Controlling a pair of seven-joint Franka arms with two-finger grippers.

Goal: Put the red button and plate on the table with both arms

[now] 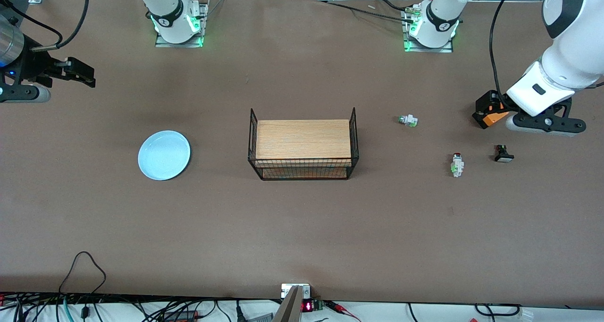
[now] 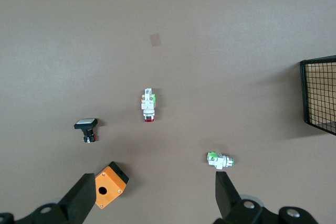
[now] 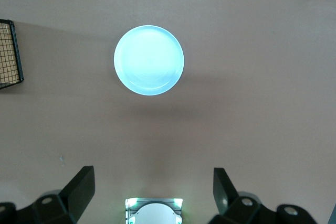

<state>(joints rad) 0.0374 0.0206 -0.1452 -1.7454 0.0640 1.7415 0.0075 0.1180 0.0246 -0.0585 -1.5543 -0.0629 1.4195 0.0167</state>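
On the table [image 1: 302,227], the things nearest the front camera are the red button [image 1: 457,164] and the plate [image 1: 164,155], which lie well apart, one toward each end, with the wire crate [image 1: 303,143] between them at the table's middle. The red button lies on its side toward the left arm's end, its long axis running roughly from the front edge toward the robots' edge, with the dark-red cap at the end pointing to the robots' bases; in the left wrist view the red button [image 2: 148,105] shows the same, cap turned toward the left gripper [image 2: 152,200]. Just beside it, toward the table's end, sits the black-bodied switch [image 1: 503,154], and farther from the camera, closer to the crate, lies the green-capped switch [image 1: 407,120]. The left gripper [image 1: 486,116], the one bearing the orange block, hangs with its jaws spread wide and empty over the table near that end, farther from the front camera than the button, so its coming move is likely a reach toward the front edge and down, with the jaws closing across the button's narrow body. The plate rests flat toward the right arm's end, and the right gripper [image 1: 87,74], also wide open and holding nothing, hovers over the table near the end edge, closer to the robots' side than the plate; in the right wrist view the plate [image 3: 149,60] lies straight ahead of the right gripper [image 3: 152,192]. Each arm is clearly the nearer one to its own object.
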